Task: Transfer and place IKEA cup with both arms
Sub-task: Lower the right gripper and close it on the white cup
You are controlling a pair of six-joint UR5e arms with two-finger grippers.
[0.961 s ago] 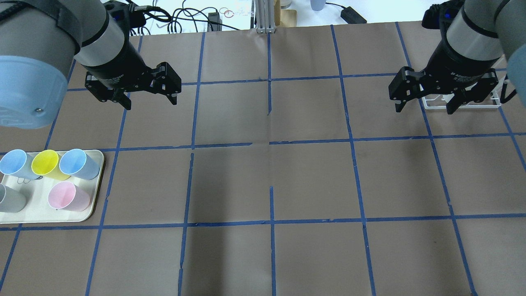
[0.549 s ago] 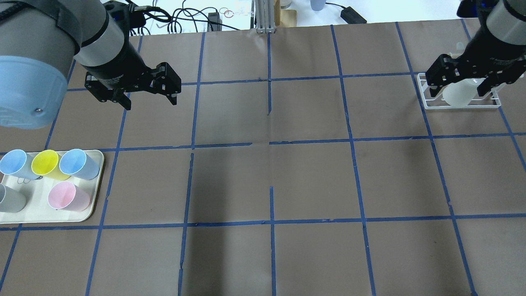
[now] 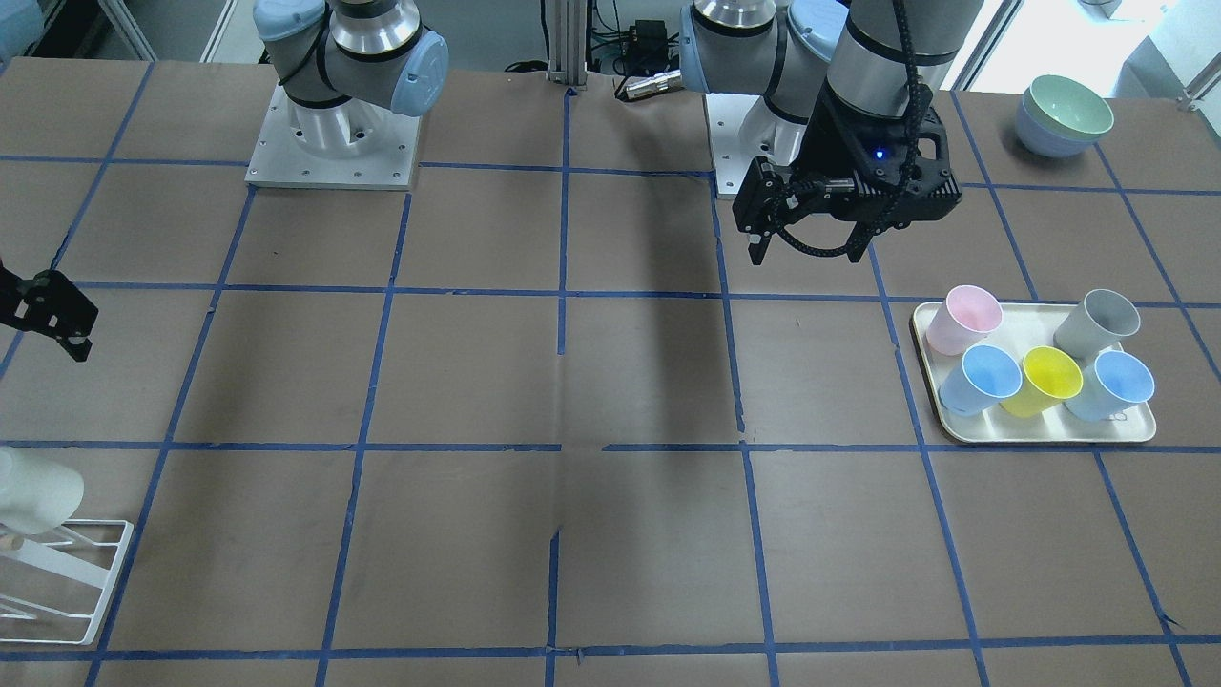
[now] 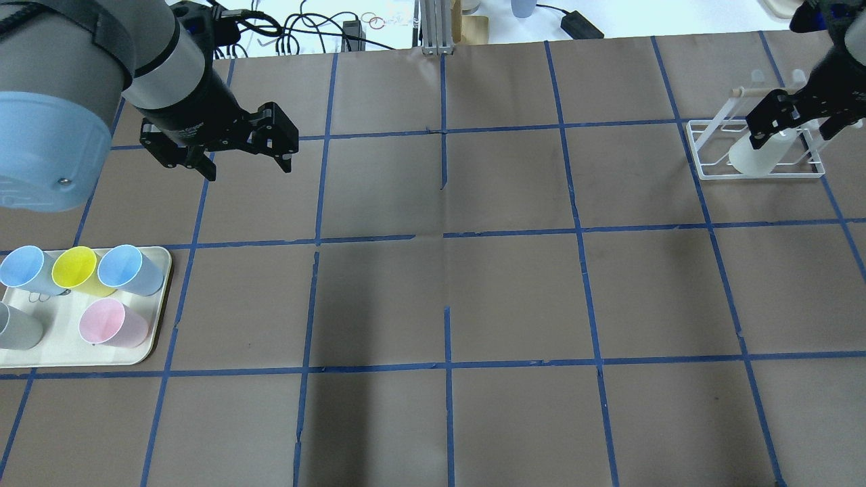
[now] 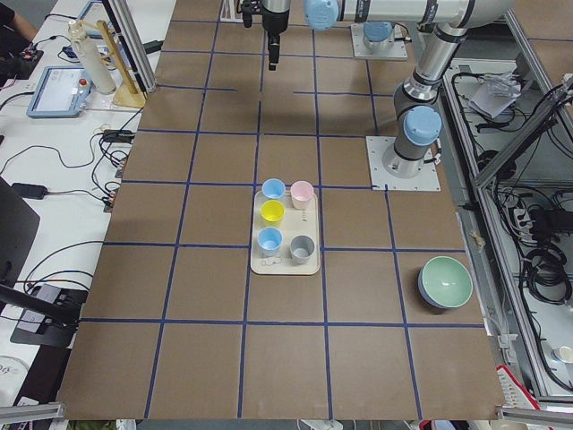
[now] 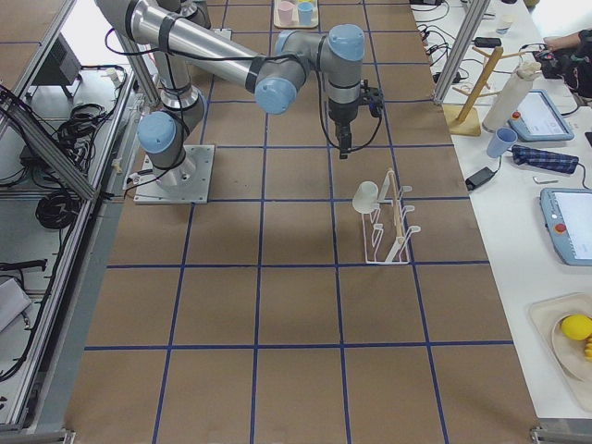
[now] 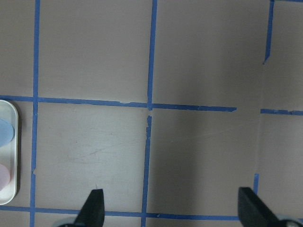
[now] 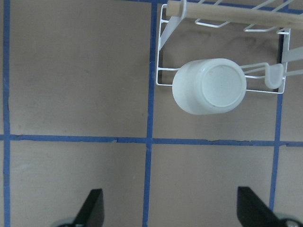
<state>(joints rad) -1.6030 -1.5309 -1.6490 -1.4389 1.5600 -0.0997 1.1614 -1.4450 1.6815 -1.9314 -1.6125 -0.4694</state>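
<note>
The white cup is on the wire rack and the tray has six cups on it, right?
Not six. The tray has five cups on it: a pink cup, a grey cup, a yellow cup and two blue cups, as the exterior front-facing view shows. The white cup is on the wire rack.

We see the off-white IKEA cup [image 8: 210, 86] in the upper middle of our right wrist view, bottom up and tilted, hung on a white wire rack [image 8: 274, 76].
</note>
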